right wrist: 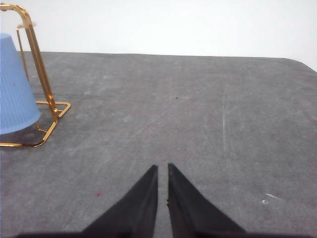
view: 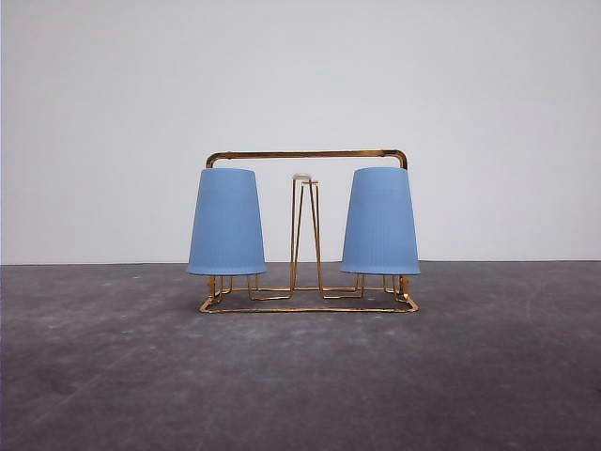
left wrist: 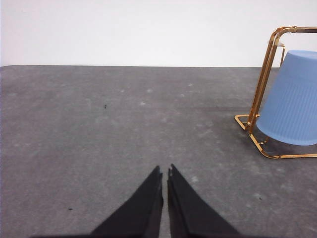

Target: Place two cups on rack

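Two light-blue ribbed cups hang upside down on the gold wire rack (view: 308, 154). One cup (view: 226, 222) is on the rack's left prong, the other cup (view: 380, 221) on its right prong. A bare prong (view: 304, 225) stands between them. In the left wrist view my left gripper (left wrist: 164, 172) is shut and holds nothing, low over the grey table, well short of the left cup (left wrist: 292, 99) and the rack (left wrist: 262, 84). My right gripper (right wrist: 162, 168) is likewise shut and holds nothing, apart from the right cup (right wrist: 15, 89) and the rack (right wrist: 42, 79).
The dark grey tabletop (view: 300, 376) spreads all round the rack. A plain white wall (view: 300, 75) rises behind it. In the right wrist view the table's rounded far corner (right wrist: 302, 64) shows.
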